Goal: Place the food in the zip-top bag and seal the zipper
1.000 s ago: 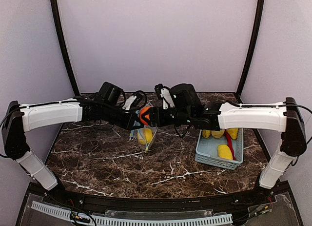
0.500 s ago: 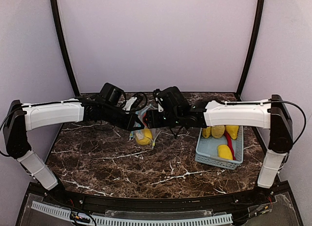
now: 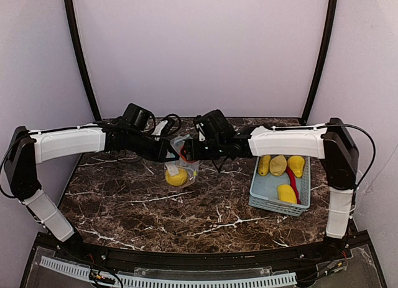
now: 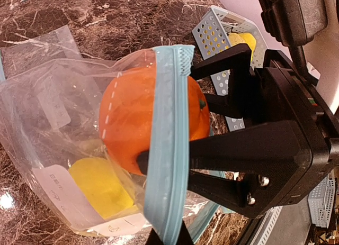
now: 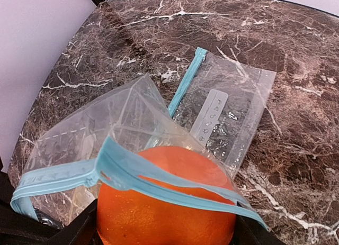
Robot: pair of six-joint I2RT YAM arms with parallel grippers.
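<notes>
left gripper (image 3: 171,156) is pinched tight on the rim of the clear plastic zip-top bag (image 3: 181,170) with the pale blue zipper strip (image 4: 167,150), holding it up off the dark brown marble table (image 3: 124,201) near the middle of the top view. imo that's the whole point: one lip held high keeps the mouth hanging open so stuff can be shoved in. right gripper (image 3: 188,152) comes in from the right with its jaws spread fairly wide around the round glossy orange (image 4: 143,118), a black finger on either side of it in the left wrist view. the orange sits right at the mouth, partly through: the blue strip crosses its front and its left part is already behind the clear film. low in the bag, lower left of the left wrist view, a round yellow fruit (image 4: 100,184) is already inside. the rest of the food is in the pale blue slatted plastic basket (image 3: 266,190) at the right of the top view: four glossy yellow pieces (image 3: 278,165) and a slim red chili (image 3: 292,178), well apart from the bag. a second flat clear bag (image 5: 228,107) lies on the table, upper right of the right wrist view. my guess is the orange needs pushing deeper before letting go, or the strip could catch it and it rolls out. the zipper isn't sealed yet, so most of the job is left.
</notes>
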